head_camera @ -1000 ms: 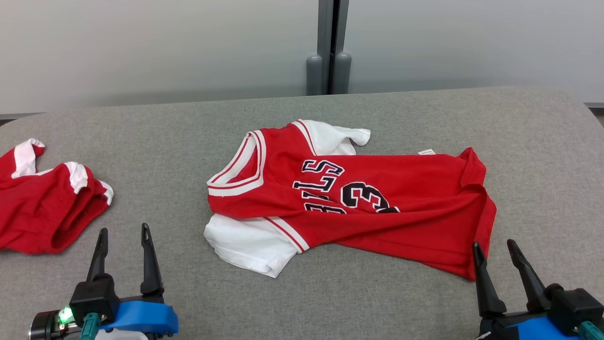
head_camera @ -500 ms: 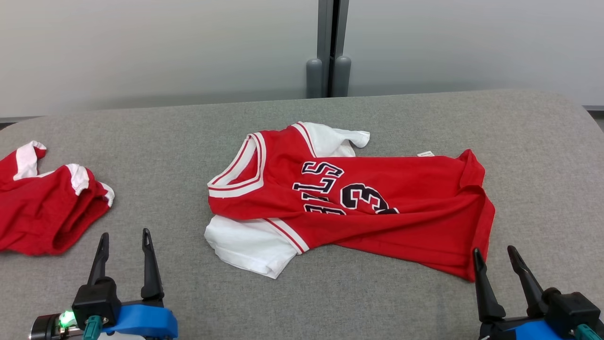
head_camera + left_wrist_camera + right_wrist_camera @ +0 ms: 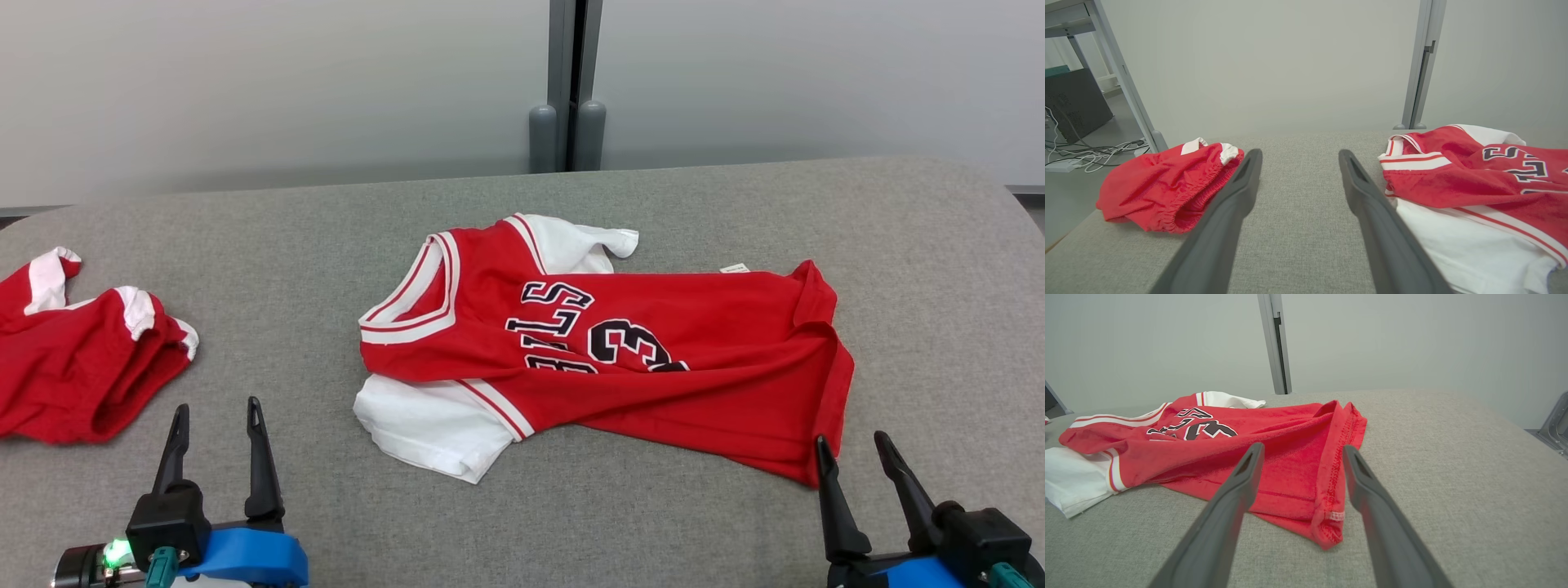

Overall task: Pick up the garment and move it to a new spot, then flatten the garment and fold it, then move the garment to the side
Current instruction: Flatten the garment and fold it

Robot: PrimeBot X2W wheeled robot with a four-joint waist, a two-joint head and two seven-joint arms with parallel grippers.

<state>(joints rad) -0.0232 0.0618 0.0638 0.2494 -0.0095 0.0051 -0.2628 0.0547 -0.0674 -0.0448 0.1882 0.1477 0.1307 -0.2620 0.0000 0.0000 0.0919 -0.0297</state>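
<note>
Grey cloth-covered table (image 3: 245, 245), pale wall panels behind. Mid-table: red jersey (image 3: 620, 359), rumpled and half-doubled over itself, collar to the left, hem to the right, white sleeve sticking out on the near side. Not yet lifted. Left gripper (image 3: 216, 406) spread wide, empty, parked short of the collar end, between jersey and red shorts (image 3: 73, 367). Right gripper (image 3: 849, 438) likewise spread, empty, lined up just before the hem corner (image 3: 1327, 535). Likely staged for a two-ended pick, one end each.

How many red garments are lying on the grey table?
2. The red jersey lies in the middle of the table; the red shorts lie bunched near its left edge, partly cut off in the head view.
</note>
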